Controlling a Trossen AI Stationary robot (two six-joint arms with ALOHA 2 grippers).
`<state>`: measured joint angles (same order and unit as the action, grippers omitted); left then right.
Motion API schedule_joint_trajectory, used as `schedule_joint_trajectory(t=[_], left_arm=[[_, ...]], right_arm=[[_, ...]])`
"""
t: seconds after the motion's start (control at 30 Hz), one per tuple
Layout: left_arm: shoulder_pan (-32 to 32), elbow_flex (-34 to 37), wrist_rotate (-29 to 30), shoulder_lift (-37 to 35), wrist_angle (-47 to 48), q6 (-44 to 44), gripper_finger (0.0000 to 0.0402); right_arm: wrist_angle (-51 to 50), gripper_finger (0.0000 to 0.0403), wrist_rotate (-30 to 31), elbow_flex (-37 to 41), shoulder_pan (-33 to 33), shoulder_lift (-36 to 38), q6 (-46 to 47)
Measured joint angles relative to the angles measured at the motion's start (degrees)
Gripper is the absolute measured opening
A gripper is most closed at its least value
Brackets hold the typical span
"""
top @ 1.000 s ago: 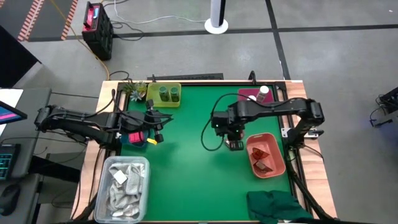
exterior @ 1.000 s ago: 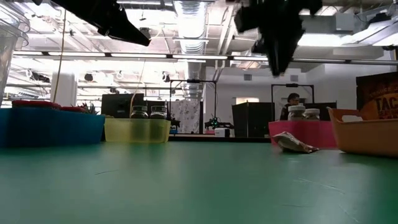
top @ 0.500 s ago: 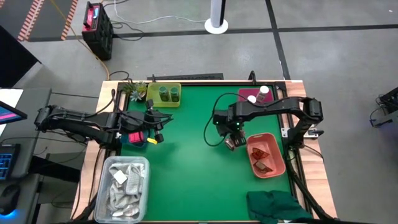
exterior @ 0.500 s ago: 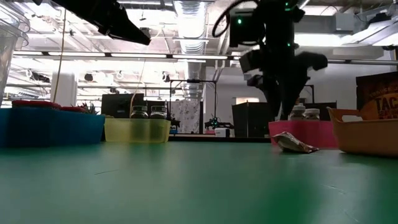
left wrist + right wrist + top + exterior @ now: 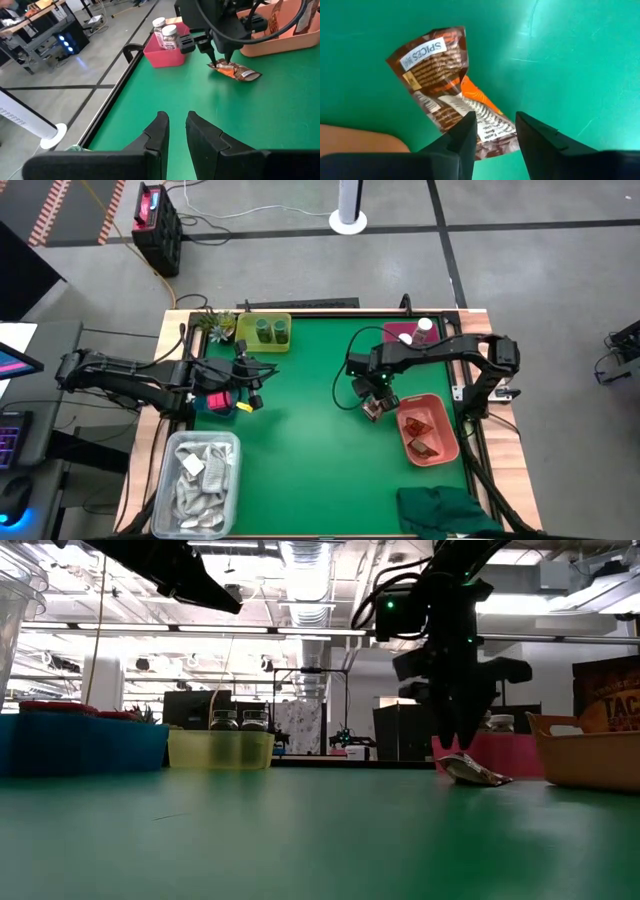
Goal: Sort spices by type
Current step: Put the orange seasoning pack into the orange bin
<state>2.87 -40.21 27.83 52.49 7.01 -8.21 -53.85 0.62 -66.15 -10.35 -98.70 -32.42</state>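
A brown sachet (image 5: pixel 445 75) lies flat on the green mat, beside the salmon tray (image 5: pixel 446 448) that holds more brown sachets. My right gripper (image 5: pixel 495 125) points straight down over it, open, one finger on each side of the sachet's near end (image 5: pixel 220 65). Two green jars stand in a yellow tray (image 5: pixel 265 330), and white-capped bottles (image 5: pixel 167 35) stand in a pink tray (image 5: pixel 400 332). Pink packs sit in a blue tub (image 5: pixel 218 400). My left gripper (image 5: pixel 177 122) hovers near that tub with only a narrow gap between its fingers, and holds nothing. My right gripper comes at the sachet's end (image 5: pixel 485 120) from above, with its fingers across the sachet. I cannot tell whether the fingertips (image 5: pixel 462 748) touch it. The sachet (image 5: pixel 478 774) lies on the mat.
A clear tub of white rags (image 5: pixel 200 470) stands at the near left and a dark green cloth (image 5: pixel 440 510) lies at the near right. A small plant (image 5: pixel 215 323) stands at the far left corner. Bare green mat (image 5: pixel 300 440) stretches across the middle.
My right gripper has come down from high above the mat to the brown sachet. It has also moved a little toward the near edge and the salmon tray, and its wrist has rolled. The sachet has stayed where it was.
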Motion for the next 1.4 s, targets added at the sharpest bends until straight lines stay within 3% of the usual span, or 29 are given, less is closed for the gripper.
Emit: schedule_joint_trajectory(t=[0.33, 0.5, 0.63, 0.97, 1.13, 1.4], left_arm=[[-0.01, 0.0, 0.0, 0.0, -0.01, -0.15, 0.0056], [-0.02, 0.0, 0.01, 0.0, -0.01, -0.34, 0.0056], [-0.02, 0.0, 0.03, 0.0, 0.01, -0.55, 0.0056], [-0.02, 0.0, 0.03, 0.0, 0.03, -0.57, 0.0056], [-0.01, 0.0, 0.03, 0.0, 0.11, -0.59, 0.0056], [0.0, 0.09, -0.13, 0.01, 0.0, 0.79, 0.0056]], right_arm=[[1.38, 0.0236, 1.47, 1.72, -0.76, 0.02, -7.73], [4.58, 0.0232, 3.29, 4.69, -1.07, -0.01, -10.62], [5.49, 0.0199, 5.35, 4.98, -1.07, 0.02, -11.15], [5.72, 0.0053, 4.9, 7.25, -2.17, 0.04, -13.92], [5.56, 0.0016, 4.66, 8.15, -2.19, 0.02, -11.31], [-0.67, 0.0012, 4.57, 3.89, -1.29, 0.0, -5.42]])
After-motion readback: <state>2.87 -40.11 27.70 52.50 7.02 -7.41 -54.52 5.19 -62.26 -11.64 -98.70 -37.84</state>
